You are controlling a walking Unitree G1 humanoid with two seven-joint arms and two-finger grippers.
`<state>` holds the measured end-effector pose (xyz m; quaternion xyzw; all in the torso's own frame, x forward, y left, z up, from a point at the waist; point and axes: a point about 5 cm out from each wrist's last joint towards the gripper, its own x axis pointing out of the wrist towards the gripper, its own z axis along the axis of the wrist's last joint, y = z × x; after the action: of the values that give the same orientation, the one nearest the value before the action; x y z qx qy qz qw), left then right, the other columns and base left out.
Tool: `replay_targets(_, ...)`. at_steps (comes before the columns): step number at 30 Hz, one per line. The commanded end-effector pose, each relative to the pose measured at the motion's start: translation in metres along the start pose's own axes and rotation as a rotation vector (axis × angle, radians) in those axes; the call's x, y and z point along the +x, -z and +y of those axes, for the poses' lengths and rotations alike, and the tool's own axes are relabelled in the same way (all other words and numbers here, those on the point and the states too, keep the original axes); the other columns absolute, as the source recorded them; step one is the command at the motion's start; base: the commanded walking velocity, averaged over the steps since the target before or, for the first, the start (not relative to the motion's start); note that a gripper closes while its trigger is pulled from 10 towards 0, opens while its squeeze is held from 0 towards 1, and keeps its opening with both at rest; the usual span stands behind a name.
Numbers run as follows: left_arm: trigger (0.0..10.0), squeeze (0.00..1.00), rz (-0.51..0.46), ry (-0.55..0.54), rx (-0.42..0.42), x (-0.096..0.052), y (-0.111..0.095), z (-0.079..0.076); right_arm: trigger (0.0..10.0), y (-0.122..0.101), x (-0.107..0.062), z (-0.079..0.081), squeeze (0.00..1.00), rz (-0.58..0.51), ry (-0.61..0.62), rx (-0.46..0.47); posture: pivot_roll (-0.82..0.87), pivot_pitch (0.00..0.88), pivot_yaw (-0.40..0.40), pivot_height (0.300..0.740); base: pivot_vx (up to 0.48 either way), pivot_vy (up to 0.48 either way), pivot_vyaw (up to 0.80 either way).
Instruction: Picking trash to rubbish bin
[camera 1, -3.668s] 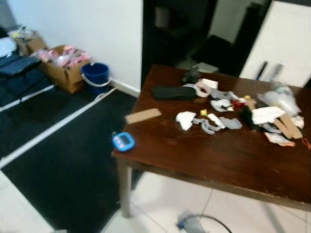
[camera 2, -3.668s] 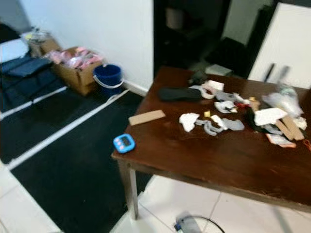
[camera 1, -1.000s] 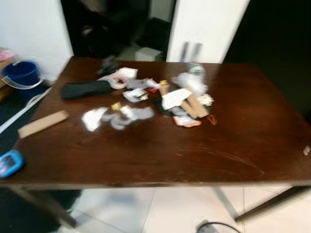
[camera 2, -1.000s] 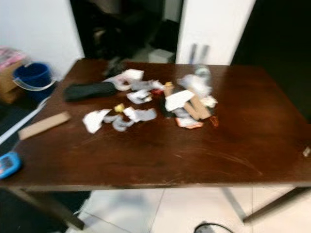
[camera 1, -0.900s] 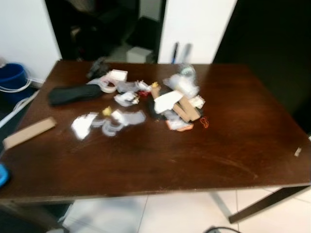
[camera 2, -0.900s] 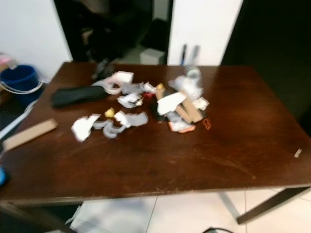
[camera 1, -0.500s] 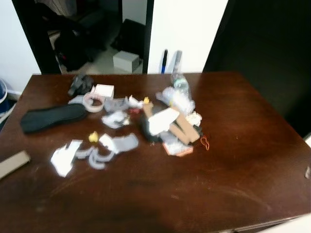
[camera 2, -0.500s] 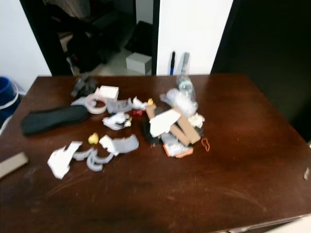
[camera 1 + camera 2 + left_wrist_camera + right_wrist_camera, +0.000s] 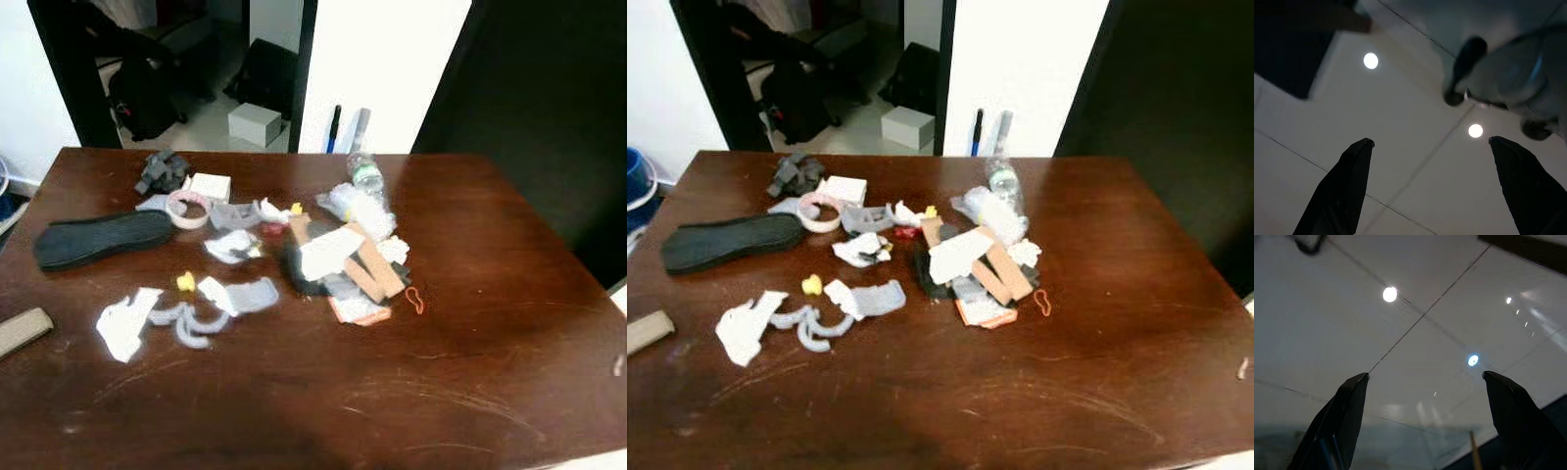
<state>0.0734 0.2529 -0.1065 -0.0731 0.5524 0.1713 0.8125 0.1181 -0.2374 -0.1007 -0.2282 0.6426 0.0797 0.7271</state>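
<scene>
Dark wood table point(image 9: 490, 323) dead ahead, white wall and a dark doorway behind it. Trash sits in a loose scatter across the middle and left of the top — a black insole point(image 9: 101, 238) out left, a tape roll point(image 9: 187, 208) and a small white box point(image 9: 210, 186) beside it near the back, a crumpled grey lump point(image 9: 162, 170) behind those. Centre pile: white paper point(image 9: 328, 252) over a cardboard strip point(image 9: 367, 270), a plastic bottle point(image 9: 365, 176) at the back, an orange band point(image 9: 414, 300) just right of it. Torn paper point(image 9: 125, 324) and grey scraps point(image 9: 191, 321) lie nearer the front. A brown block point(image 9: 22, 332) at the left edge. Left gripper point(image 9: 1430, 147) hangs over pale floor tiles, fingers spread wide, holding nothing. Right gripper point(image 9: 1425, 379) likewise — wide apart, over tiles.
</scene>
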Motion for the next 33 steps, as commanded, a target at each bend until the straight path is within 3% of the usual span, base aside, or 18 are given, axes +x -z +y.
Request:
replay_targets(1,10.0,0.00,0.049,0.018,-0.024,-0.001,0.012,-0.007,10.0,0.006,0.000,-0.003,0.00,0.015,0.002,0.011,0.18,0.093,-0.077,0.740,0.000,0.000,0.00)
replay_targets(25,10.0,0.00,0.124,0.024,-0.034,-0.002,0.026,-0.014,10.0,0.003,0.000,0.000,0.00,-0.018,-0.018,-0.003,0.17,0.110,-0.068,0.740,0.000,0.000,0.00)
replay_targets(33,10.0,0.00,0.126,0.023,-0.022,-0.002,0.026,-0.012,10.0,0.005,0.001,0.004,0.00,-0.018,-0.029,-0.004,0.17,0.115,-0.065,0.740,-0.259,0.000,0.00)
